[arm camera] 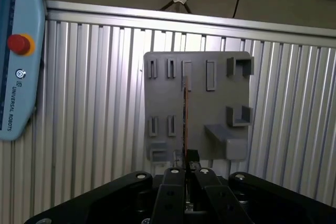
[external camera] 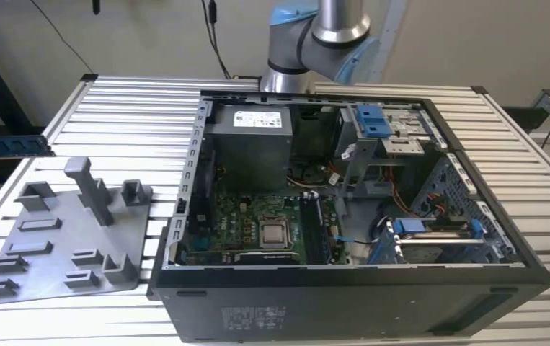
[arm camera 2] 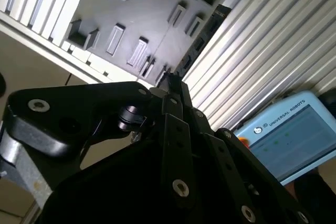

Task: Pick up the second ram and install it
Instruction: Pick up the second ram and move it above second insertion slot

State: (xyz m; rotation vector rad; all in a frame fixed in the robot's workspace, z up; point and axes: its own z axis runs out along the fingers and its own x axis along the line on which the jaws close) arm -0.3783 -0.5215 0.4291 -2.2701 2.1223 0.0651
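Closest to you in both wrist views are the black links of the gripper, which narrow to fingertips pressed together.

The slatted metal table carries everything. On it in the exterior view you have the open case, lying on its side with its inside facing up. The grey power supply sits at the far end and the green motherboard is nearer the front wall. The arm rises behind the case and runs out of the top of that view.

The grey tray with upright posts lies flat just beside the case, on the exterior view's left. In both wrist views you are looking down on it from well above. A pendant with a red button rests on the slats, apart from the tray.

The ram is clamped between the fingertips and sticks straight out from them. In the first wrist view you see it edge-on, as a thin line crossing the tray behind it. In the second wrist view it is a dark strip whose far end overlaps the tray's edge and the slats. Whether it touches the tray, you cannot tell.
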